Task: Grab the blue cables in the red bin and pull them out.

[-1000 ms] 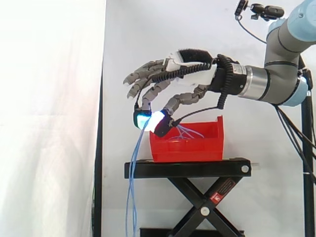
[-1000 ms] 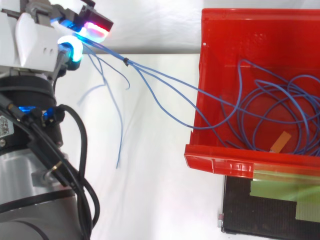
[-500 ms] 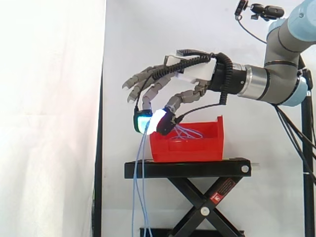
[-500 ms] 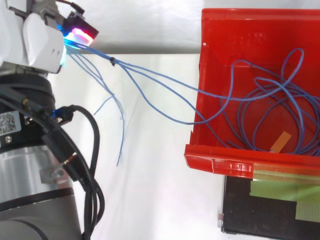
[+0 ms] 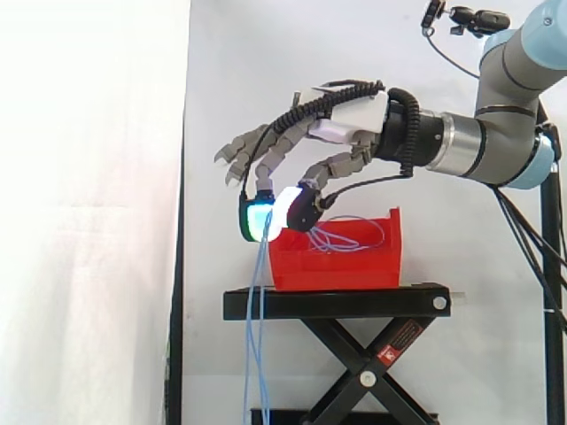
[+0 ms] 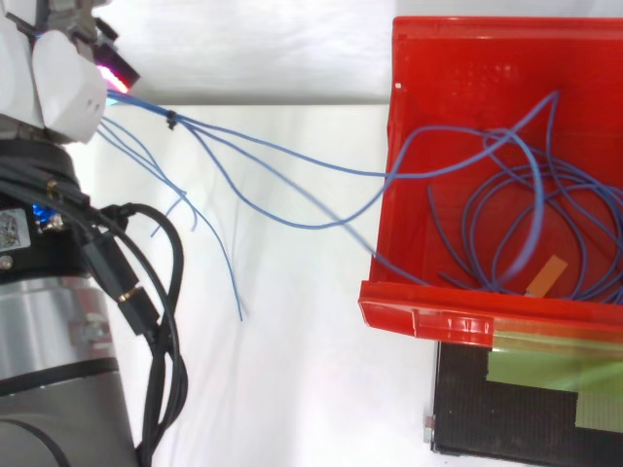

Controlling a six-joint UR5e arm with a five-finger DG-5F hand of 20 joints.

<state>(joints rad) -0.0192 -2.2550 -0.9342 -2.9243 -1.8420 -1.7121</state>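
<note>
Hand (image 5: 351, 122): held out to the left of the bin and above its rim, with the arm entering from the right in the side view; seen at the upper left corner (image 6: 51, 70) in the top view.
Grip: the cables are pinched between two glowing pads (image 5: 257, 221), one cyan and one white; the other fingers are spread above, loosely bent and holding nothing.
Cables (image 5: 254, 336): thin, blue, several strands; one part is left coiled in loops inside the bin, another part is drawn up over the bin's wall to the pinch.
Loose ends: hung straight down from the pads, past the left end of the stand, in the side view; fanned out below the hand over the white ground in the top view.
Tie (image 6: 171, 119): small and dark, binding the strands close to the hand.
Bin (image 5: 335, 267): red, open-topped, set upright on the stand; its front rim (image 6: 438, 316) is seen from above.
Tape (image 6: 547, 274): a short orange strip lying on the bin floor among the loops.
Stand (image 5: 337, 302): black, with a flat top carried on crossed legs.
Curtain (image 5: 89, 221): white, behind the work.
</note>
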